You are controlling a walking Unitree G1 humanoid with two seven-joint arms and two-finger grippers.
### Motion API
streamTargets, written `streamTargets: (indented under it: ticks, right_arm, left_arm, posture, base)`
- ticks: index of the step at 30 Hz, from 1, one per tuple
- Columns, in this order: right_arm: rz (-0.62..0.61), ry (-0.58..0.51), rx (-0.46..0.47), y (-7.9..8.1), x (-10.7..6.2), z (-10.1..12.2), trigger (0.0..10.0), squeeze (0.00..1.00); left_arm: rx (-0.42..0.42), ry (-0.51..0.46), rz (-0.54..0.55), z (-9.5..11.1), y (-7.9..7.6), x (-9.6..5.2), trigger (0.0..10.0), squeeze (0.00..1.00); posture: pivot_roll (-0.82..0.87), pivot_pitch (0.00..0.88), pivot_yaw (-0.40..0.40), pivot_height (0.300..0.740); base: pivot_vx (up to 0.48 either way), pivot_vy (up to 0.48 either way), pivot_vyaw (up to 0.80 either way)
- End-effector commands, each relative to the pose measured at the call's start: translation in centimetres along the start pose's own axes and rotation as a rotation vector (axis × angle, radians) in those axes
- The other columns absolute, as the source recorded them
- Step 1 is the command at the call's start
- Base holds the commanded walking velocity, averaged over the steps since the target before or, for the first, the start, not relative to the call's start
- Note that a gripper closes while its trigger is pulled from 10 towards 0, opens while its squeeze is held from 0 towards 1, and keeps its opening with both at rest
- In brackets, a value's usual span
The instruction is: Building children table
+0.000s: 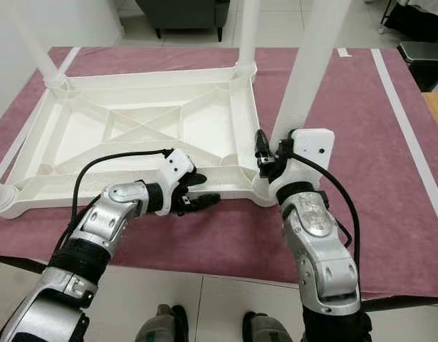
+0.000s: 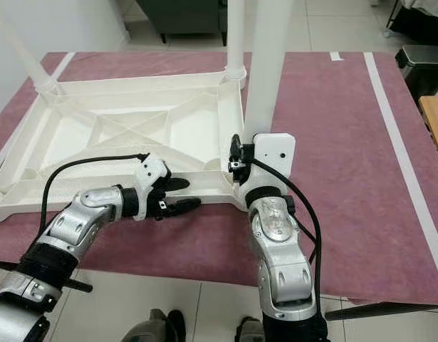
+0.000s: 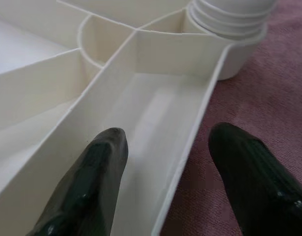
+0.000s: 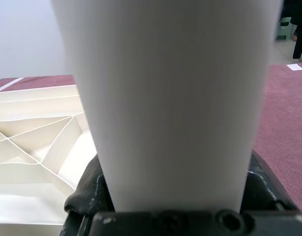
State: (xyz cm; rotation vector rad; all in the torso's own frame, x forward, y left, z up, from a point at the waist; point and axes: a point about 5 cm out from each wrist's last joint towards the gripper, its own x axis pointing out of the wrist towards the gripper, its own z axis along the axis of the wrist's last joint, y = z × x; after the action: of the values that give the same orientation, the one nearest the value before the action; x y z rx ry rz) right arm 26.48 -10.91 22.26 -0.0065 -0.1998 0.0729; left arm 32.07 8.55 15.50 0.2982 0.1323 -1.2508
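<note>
The right tool (image 1: pixel 272 158) clamps the last white leg (image 1: pixel 304 71) at its corner socket, the left tool (image 1: pixel 199 191) straddles the upturned tabletop (image 1: pixel 133 128) rim, fingers spread; three legs look fitted.

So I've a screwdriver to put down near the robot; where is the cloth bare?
Bare maroon cloth lies right of the upturned white plastic tabletop, out to the white stripe, and in a strip along the near edge. It is crowded at the near right corner: the right gripper clasps a white leg, and the left gripper straddles the rim.
</note>
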Motion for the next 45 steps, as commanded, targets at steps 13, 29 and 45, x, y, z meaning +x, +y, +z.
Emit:
streamTargets:
  ticks: [13,29,45]
  right_arm:
    - [0.228,0.106,0.108,2.6,-0.7,-1.8,10.0,0.00]
    - [0.246,0.113,0.108,2.5,-0.7,-2.0,10.0,0.00]
    - [0.466,-0.024,0.034,1.9,-0.6,0.6,10.0,0.22]
  left_arm:
    - [0.162,0.047,-0.142,2.1,0.6,2.3,7.5,0.00]
    - [0.293,0.219,-0.258,-0.3,0.0,2.1,0.0,0.00]
    - [0.353,0.198,-0.316,0.8,0.4,0.8,0.0,0.00]
  posture:
    - [-0.12,0.184,0.156,0.740]
    - [-0.12,0.186,0.151,0.740]
    - [-0.10,0.185,0.153,0.740]
  base:
    - [0.000,0.000,0.00]
    - [0.000,0.000,0.00]
    - [0.000,0.000,0.00]
